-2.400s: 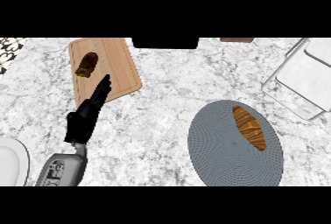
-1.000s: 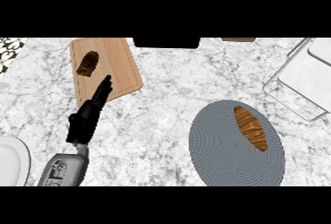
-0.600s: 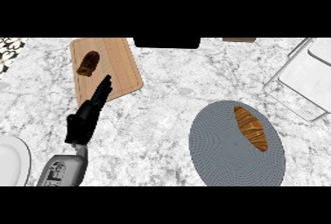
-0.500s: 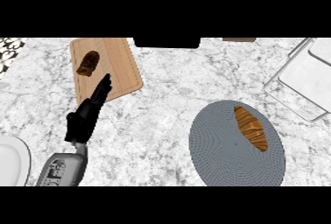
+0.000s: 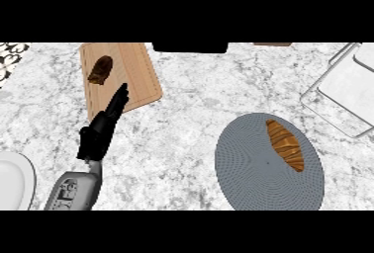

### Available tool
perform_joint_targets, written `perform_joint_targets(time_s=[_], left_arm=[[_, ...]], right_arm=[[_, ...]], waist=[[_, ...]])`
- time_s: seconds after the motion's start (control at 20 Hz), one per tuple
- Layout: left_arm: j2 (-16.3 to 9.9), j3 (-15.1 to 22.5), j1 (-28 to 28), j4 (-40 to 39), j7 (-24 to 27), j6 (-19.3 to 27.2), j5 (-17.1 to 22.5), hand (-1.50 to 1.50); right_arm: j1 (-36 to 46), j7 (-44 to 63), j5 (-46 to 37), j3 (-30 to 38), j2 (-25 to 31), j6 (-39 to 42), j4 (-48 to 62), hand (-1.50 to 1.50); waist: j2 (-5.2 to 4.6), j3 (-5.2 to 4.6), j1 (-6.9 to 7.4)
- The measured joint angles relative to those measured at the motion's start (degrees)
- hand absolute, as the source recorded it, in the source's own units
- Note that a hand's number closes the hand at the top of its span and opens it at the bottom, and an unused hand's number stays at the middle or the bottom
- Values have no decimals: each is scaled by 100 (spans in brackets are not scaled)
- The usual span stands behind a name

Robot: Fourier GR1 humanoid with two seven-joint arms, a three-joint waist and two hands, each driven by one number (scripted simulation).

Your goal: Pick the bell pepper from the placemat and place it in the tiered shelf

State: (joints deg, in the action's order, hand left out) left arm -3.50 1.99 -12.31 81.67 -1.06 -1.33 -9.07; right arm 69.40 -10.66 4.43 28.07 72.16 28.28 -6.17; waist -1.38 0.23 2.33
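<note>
my left hand (image 5: 102, 129) lies edge-on over the counter (image 5: 182, 108), fingers straight and together, holding nothing, their tips over the near edge of a wooden board (image 5: 135, 74). a dark lump (image 5: 100, 69) sits on that board just beyond my fingertips. my right hand is out of view.

the thing to pick sits on the round grey placemat (image 5: 256, 173), well off to the right of my left hand. it reads as an elongated orange-brown item (image 5: 284, 145) rather than a plainly pepper-shaped one. its long axis runs from the mat's far edge toward its middle, tilted slightly, the far end pointing away from me and a little leftward. the wire shelf (image 5: 343, 91) stands farther right and beyond it.

to do this step well, i judge the reach should come from the right side, with the hand turned so thumb and fingers close across the short width near the item's middle, not along its length.
</note>
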Motion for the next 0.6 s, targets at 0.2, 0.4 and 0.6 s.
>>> perform_joint_targets(time_s=[0.2,0.4,0.6], left_arm=[[-7,2,30,62,37,-16,14,0],[-1,-9,-4,77,-8,-17,32,0],[65,26,31,107,-6,26,19,0]], right_arm=[[-288,172,-105,-84,357,330,72,-150],[-622,34,-184,-141,607,630,85,-150],[-927,-180,-249,-189,753,935,97,-150]], waist=[[-31,19,30],[-66,49,13],[-75,68,7]])
